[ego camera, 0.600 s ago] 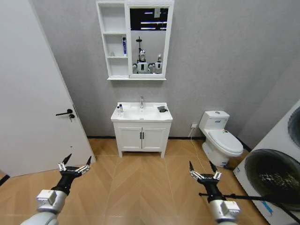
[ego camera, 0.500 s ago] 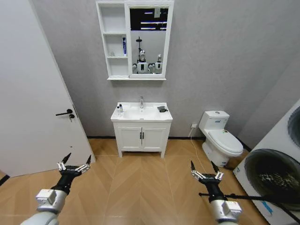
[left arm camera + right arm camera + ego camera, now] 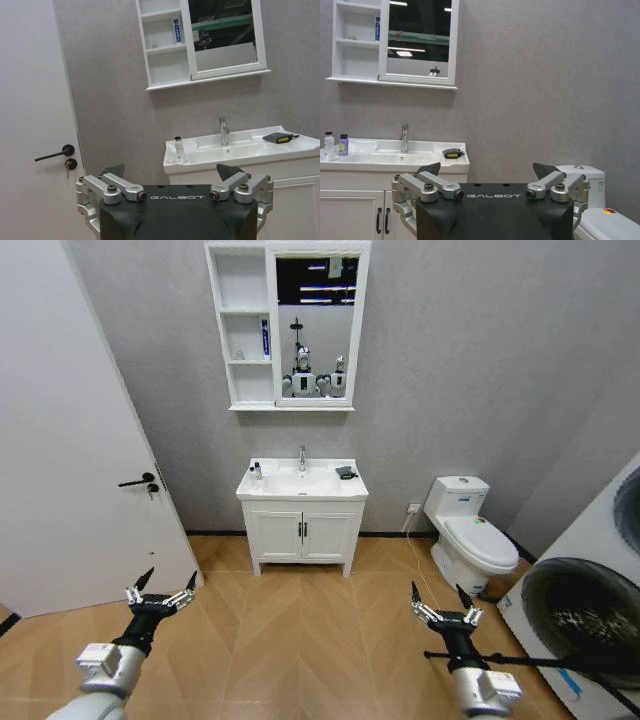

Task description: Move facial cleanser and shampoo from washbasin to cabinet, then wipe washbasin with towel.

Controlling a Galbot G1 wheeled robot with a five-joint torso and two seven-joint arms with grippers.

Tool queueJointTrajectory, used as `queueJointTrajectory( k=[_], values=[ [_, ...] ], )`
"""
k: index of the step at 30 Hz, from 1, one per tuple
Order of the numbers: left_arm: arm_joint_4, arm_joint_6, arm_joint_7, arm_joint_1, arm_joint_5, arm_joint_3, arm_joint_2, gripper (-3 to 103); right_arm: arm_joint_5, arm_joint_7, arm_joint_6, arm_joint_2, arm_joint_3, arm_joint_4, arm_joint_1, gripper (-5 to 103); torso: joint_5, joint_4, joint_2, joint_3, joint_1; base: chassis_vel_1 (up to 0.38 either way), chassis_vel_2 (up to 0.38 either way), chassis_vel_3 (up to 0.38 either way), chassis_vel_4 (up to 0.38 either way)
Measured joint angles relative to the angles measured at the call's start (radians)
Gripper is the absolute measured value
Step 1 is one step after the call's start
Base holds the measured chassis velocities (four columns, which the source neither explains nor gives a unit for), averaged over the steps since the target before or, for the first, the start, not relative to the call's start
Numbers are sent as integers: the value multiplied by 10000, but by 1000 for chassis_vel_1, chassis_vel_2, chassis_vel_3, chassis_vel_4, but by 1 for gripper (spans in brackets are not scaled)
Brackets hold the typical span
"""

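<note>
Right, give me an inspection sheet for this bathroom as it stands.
Surface: white rectangular ceramic washbasin with chrome faucet.
Job's things: two small bottles on its left corner; dark grey folded towel on its right; white wall-hung cabinet, a blue tube in its middle niche.
Clutter: nothing seen.
Grippers: left gripper and right gripper held level, well above the floor, fingers open, empty.
Cables: black cable by the right arm.
Surroundings: white toilet, door, washing machine.
</note>
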Motion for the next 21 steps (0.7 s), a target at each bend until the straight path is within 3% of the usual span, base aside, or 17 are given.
queueJointTrajectory(
  k=[11,21],
  values=[
    [70,-416,-67,-137,178,228,-186,100,106,188,-68,-21,73,28,-86,100,0,0,2,-1,-3,-13,19,18,-15],
    [117,-617,-51,-160,191,245,-128,100,102,212,-40,-40,36,22,-87,100,0,2,1,0,-1,-168,153,148,-150]
  ],
)
